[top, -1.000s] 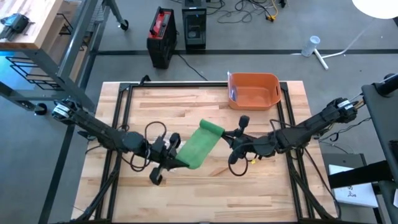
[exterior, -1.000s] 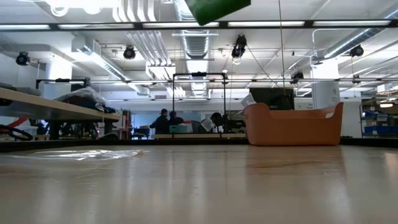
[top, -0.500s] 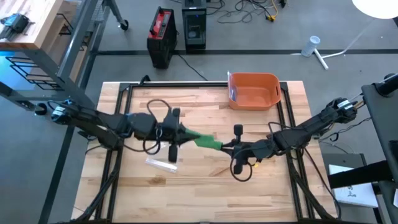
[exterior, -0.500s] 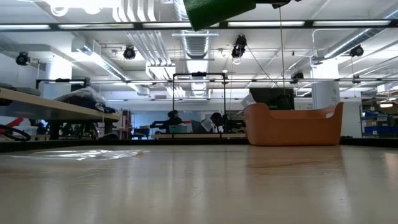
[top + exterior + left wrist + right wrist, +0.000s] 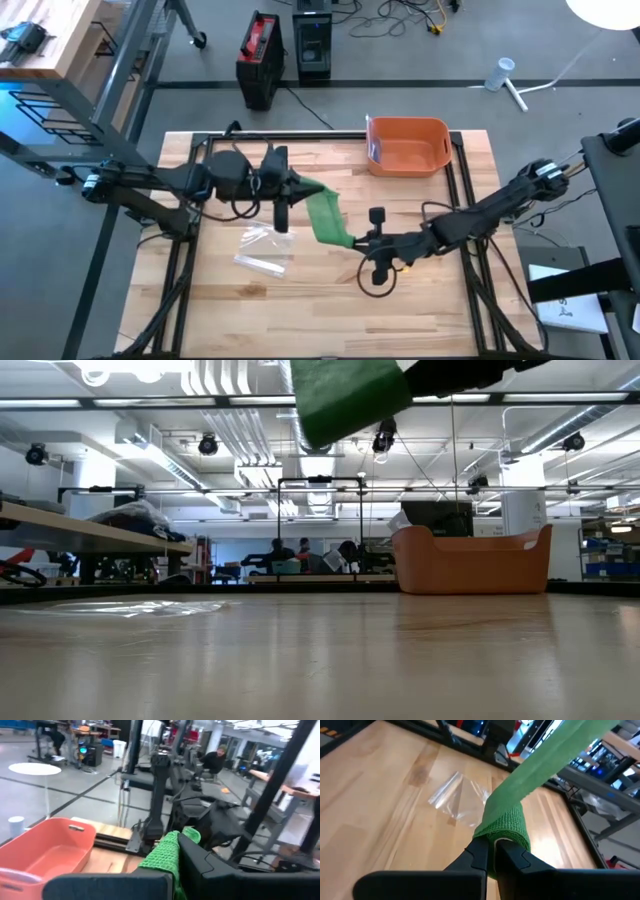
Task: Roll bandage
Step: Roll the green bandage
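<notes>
A green bandage (image 5: 326, 214) hangs in the air between my two grippers, above the table's middle. It is a short flat strip ending in a small roll (image 5: 508, 826). My left gripper (image 5: 300, 188) is shut on the strip's far end. My right gripper (image 5: 353, 240) is shut on the roll at the near end. The low view shows the bandage (image 5: 345, 400) and my right gripper's fingers at the picture's top, well above the table. My left gripper pinches the strip's free end (image 5: 167, 856) between its two fingers, coming level from the table's left. The strip runs away from the fingers to the roll, clear of the table. My right gripper pinches the roll (image 5: 504, 834) between its two fingertips, coming level from the table's right. The roll is lifted clear of the table. The strip (image 5: 545, 765) leaves it drawn straight toward the left gripper.
A clear plastic wrapper (image 5: 262, 250) lies on the wooden table, left of the roll and nearer the front edge. An orange bin (image 5: 408, 146) stands at the far edge, right of centre. Black frame rails (image 5: 195, 200) run along the table's sides.
My left gripper has gone toward the table's far edge with the strip's end, uncovering the wrapper. My right gripper has gone a little toward the near edge with the roll. The strip has turned about and now runs from far to near.
</notes>
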`<state>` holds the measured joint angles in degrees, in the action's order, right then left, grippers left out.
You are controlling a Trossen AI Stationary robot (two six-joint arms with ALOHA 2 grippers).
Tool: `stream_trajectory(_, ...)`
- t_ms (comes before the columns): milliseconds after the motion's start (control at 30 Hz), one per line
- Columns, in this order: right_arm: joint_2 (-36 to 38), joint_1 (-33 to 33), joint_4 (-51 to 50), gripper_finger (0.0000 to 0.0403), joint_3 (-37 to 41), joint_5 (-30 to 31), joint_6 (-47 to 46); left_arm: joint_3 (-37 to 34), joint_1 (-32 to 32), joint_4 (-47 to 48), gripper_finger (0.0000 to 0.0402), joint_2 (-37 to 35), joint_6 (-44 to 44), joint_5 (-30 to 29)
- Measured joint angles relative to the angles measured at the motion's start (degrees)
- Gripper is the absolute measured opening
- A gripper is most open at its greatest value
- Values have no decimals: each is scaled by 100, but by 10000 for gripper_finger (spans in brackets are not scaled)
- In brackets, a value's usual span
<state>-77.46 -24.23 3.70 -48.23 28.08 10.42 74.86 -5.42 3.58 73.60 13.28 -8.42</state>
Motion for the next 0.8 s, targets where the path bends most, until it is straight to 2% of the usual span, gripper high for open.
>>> stream_trajectory(200,-137,-15,109,9,0,-13,-123,246,7,357,0,-36,-52,-35)
stream_trajectory(500,-113,-270,872,9,-57,-750,118,365,596,1163,0,-47,26,-404)
stream_trajectory(667,-109,-420,1023,9,-314,-1126,288,150,1056,1216,0,24,397,104)
stream_trajectory(800,-109,-488,1034,9,-508,-1213,531,-284,1162,954,0,36,631,522)
